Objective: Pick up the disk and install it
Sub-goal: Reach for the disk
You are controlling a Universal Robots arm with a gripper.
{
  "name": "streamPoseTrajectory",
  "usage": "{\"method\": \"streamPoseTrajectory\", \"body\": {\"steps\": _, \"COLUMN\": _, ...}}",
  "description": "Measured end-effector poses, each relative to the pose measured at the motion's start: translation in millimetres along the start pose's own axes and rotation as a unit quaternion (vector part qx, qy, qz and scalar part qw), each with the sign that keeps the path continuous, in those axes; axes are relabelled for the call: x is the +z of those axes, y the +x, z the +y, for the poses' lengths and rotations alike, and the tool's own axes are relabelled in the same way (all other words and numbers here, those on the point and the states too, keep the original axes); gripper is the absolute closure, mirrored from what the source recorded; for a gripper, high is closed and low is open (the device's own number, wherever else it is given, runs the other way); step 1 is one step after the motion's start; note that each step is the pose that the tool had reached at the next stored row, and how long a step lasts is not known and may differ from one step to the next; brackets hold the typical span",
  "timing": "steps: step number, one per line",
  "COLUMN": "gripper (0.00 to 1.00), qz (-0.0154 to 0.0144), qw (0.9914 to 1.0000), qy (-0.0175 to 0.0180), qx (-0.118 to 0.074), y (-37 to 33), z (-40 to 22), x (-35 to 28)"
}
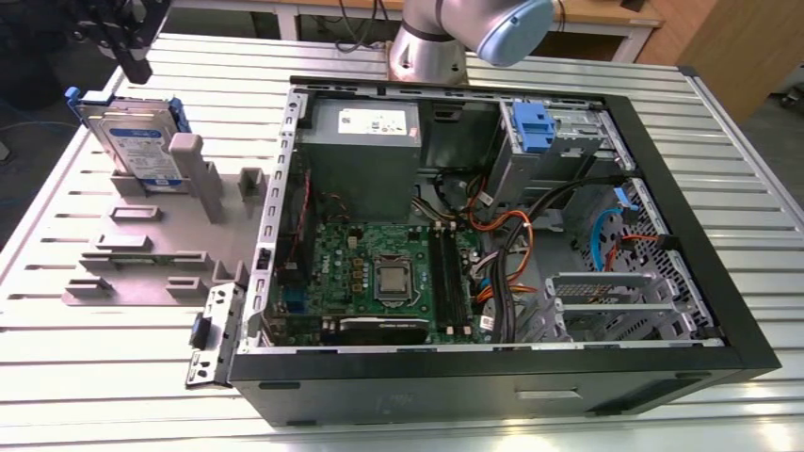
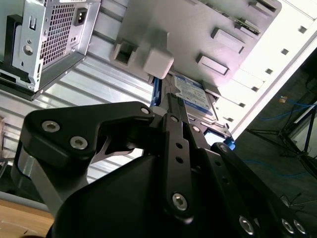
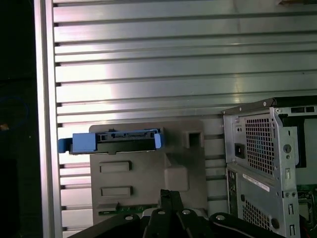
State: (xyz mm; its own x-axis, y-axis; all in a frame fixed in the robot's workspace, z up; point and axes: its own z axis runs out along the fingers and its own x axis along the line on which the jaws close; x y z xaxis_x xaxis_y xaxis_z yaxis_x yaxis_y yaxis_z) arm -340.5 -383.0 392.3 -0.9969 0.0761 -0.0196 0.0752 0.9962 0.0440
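The disk [image 1: 132,141] is a silver drive with a white-and-blue label in a bright blue carrier. It stands on edge, leaning in a slot of the grey holder [image 1: 138,254] at the exterior view's left. My gripper [image 1: 135,68] hangs just above the disk's far upper end, apart from it. In both wrist views the black fingers meet at their tips, shut with nothing between them; the gripper [image 2: 171,99] [image 3: 171,194] points toward the disk [image 2: 195,96] [image 3: 116,141], which sits beyond the tips on the grey holder [image 2: 198,29] [image 3: 143,183].
An open computer case [image 1: 741,311] lies to the exterior view's right of the holder. Inside it are a motherboard [image 1: 377,273], a grey power supply [image 1: 364,141] and a silver drive cage with a blue latch [image 1: 534,127]. The arm's base [image 1: 427,52] stands behind the case. The slatted table [image 1: 101,358] ends close to the holder.
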Motion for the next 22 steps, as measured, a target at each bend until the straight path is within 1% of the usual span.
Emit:
{"method": "streamPoseTrajectory", "body": {"steps": 12, "gripper": 0.89, "qz": 0.0001, "qw": 1.0, "qy": 0.0, "qx": 0.0, "y": 3.5, "z": -0.3, "x": -0.1}}
{"method": "streamPoseTrajectory", "body": {"steps": 22, "gripper": 0.89, "qz": 0.0, "qw": 1.0, "qy": 0.0, "qx": 0.0, "y": 8.9, "z": -0.7, "x": -0.2}}
